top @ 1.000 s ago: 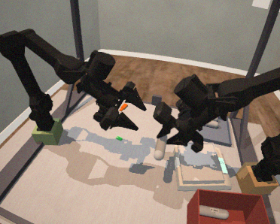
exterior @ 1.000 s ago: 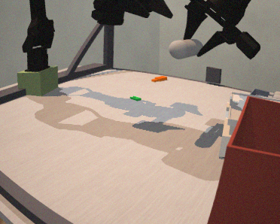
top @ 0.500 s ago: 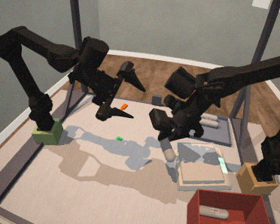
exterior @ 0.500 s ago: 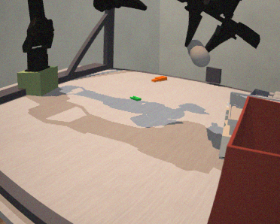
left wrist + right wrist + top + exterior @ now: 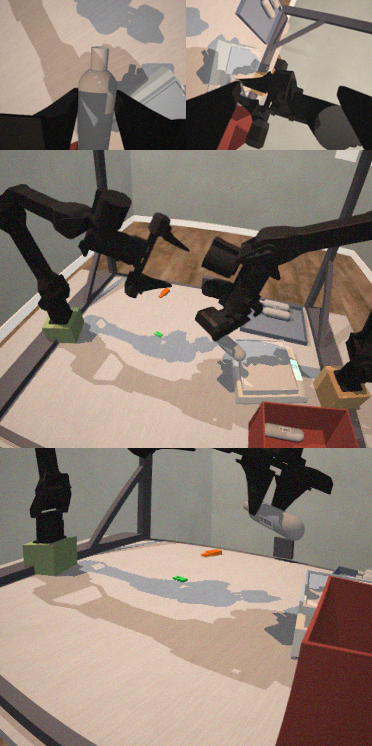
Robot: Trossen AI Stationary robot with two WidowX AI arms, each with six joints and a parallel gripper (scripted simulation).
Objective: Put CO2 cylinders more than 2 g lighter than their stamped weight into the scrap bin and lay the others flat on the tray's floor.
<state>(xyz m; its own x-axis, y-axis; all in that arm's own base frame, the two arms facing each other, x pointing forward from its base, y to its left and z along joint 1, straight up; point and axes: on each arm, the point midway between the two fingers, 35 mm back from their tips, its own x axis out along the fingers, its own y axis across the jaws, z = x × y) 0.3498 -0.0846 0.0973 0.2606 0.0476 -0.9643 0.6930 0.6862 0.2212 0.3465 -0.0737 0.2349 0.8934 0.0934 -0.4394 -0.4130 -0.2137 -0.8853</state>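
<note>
My left gripper is shut on a grey CO2 cylinder and holds it tilted in the air over the near left corner of the scale. In the left wrist view the cylinder sits between the fingers, neck pointing away. It also shows in the exterior view, high above the table. The tray behind the scale holds two cylinders lying flat. The red scrap bin holds one cylinder. My right gripper is open and empty, high above the table's far side.
A small green piece and a small orange piece lie on the table. The arm bases stand on a green block and an orange block. Frame posts rise at the back corners.
</note>
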